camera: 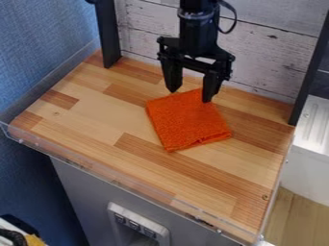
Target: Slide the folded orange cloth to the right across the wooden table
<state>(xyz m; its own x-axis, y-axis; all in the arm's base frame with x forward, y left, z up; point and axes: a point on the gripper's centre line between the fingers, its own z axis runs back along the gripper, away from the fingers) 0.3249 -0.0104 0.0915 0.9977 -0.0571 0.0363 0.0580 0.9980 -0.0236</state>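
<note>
The folded orange cloth is lying just below and in front of the black gripper, which is hanging released, fingers spread apart.

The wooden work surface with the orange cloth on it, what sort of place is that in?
Probably a robot test station: a black gripper hangs over a wooden surface edged with clear plastic.

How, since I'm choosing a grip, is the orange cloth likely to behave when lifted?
The orange cloth looks floppy: its layered near edge suggests folds that may sag open below the claw. Lying thin on the wooden tabletop, it is probably light. Its nubby surface should resist slipping.
</note>
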